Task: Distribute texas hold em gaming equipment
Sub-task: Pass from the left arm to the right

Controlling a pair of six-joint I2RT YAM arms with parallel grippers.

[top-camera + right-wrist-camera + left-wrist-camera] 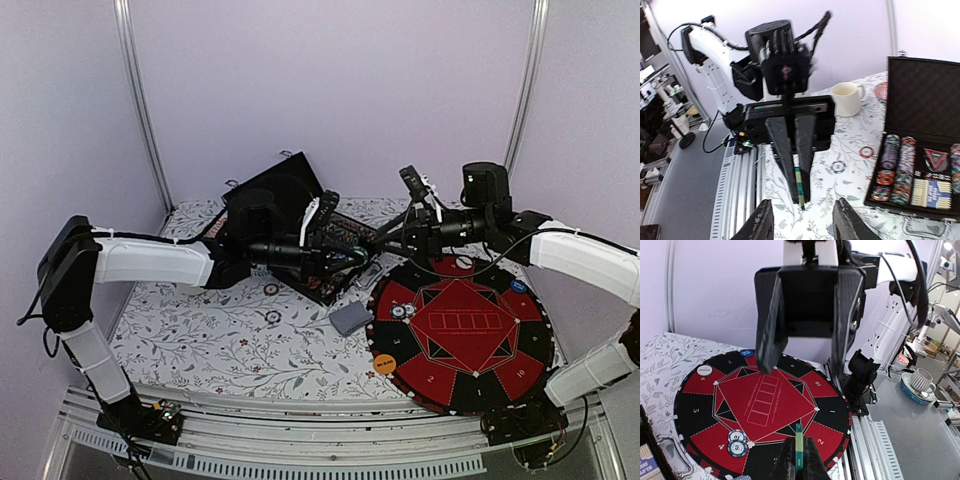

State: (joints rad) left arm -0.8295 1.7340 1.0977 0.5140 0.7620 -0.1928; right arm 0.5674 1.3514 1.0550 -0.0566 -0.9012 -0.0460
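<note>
Panels of red and black are covering the round poker mat (765,400), and we are reading 10, 1, 2, 4 and 5 around its rim. Beside it, the black case (925,90) is lying open, with striped chip stacks (897,172) in rows. The right gripper (800,367) is hanging with its fingers partly apart. Facing it, the left gripper (801,197) is pinching a thin green poker chip (799,440) edge-on near the mat's rim. A white button disc (704,370) is showing DEALER.

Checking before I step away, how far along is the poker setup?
Done: two chips and the white dealer disc lie on the mat. In hand: the left gripper pinches a green chip, the right gripper open opposite. Remaining: chip stacks in the case, plus the card deck.
</note>
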